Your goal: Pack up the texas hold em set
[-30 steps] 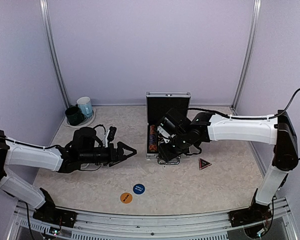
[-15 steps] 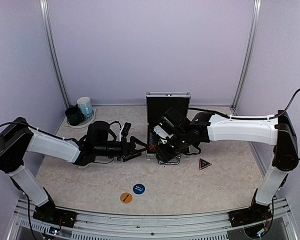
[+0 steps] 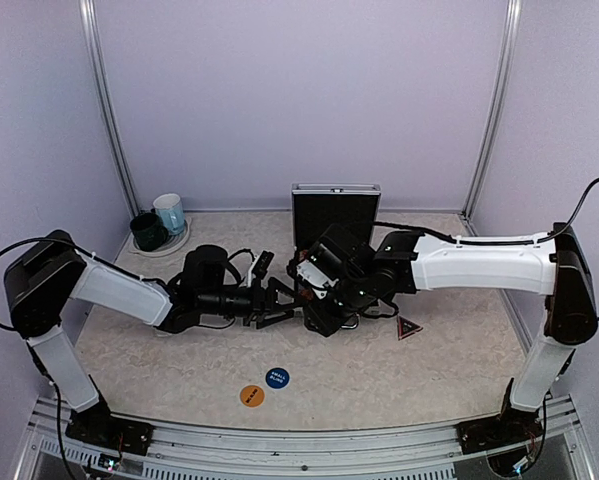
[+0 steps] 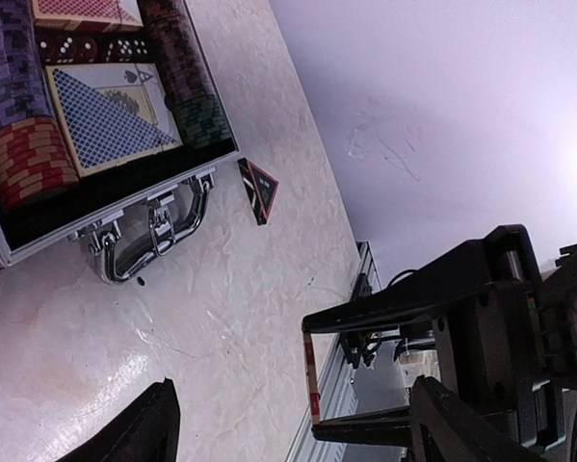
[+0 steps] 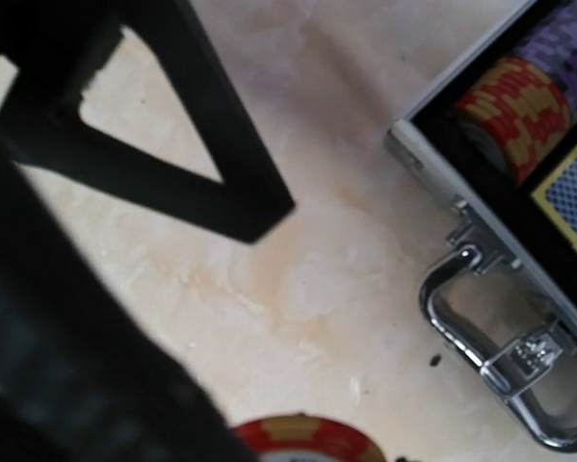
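The silver case (image 3: 301,290) lies open, its black lid (image 3: 336,214) upright; the left wrist view shows chip stacks (image 4: 18,159), card decks (image 4: 110,115) and dice inside, and its handle (image 4: 153,229). My right gripper (image 3: 312,299) is shut on a red poker chip (image 4: 312,375), held edge-on just left of the case front; the chip also shows in the right wrist view (image 5: 307,439). My left gripper (image 3: 287,304) is open, its fingers (image 4: 151,425) straddling the space in front of that chip without touching it. The dark triangular marker (image 3: 409,327), blue button (image 3: 277,378) and orange button (image 3: 252,396) lie on the table.
A dark green mug (image 3: 148,231) and a light blue mug (image 3: 169,212) stand at the back left. Metal frame posts rise at both back corners. A rail (image 3: 309,440) runs along the table's near edge.
My left arm has reached rightward until its open gripper meets the right gripper. The right gripper has shifted slightly left, off the case, with the chip.
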Tool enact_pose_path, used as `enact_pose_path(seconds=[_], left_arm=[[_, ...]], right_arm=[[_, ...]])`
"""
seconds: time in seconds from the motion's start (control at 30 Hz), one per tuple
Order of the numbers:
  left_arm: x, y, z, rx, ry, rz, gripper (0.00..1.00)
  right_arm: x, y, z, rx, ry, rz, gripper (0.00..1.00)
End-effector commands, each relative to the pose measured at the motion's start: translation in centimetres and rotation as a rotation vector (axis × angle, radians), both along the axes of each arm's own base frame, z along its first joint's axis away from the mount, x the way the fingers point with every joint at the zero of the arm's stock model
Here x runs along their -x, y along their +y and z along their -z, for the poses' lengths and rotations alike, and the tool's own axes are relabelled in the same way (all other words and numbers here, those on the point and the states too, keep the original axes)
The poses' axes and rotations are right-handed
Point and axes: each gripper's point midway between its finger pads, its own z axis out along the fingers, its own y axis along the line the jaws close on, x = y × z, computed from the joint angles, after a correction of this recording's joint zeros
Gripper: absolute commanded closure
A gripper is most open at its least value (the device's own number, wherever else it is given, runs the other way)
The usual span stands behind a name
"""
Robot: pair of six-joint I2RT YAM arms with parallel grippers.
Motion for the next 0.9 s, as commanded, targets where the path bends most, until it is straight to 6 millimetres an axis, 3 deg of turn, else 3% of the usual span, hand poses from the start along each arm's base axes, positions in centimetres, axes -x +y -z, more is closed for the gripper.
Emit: enact_pose_path(seconds=[0.0,0.43,0.87], left_arm=[[0.6,-1.4,-1.0,0.043,-0.015,0.055,0.21],[1.4,-2.6,0.6,-0.028,-0.004,0.099,0.23],[1.8,-2.7,1.7,-0.068,0.012,0.108,0.38]], right_arm=[[0.6,0.7,-0.8,0.0,-0.01,-0.032,0.56],[1.2,0.8,0.6,0.058,0.005,-0.049,0.56],[0.8,0.4,0.9,0.099,-0.018,-0.031,0.56]])
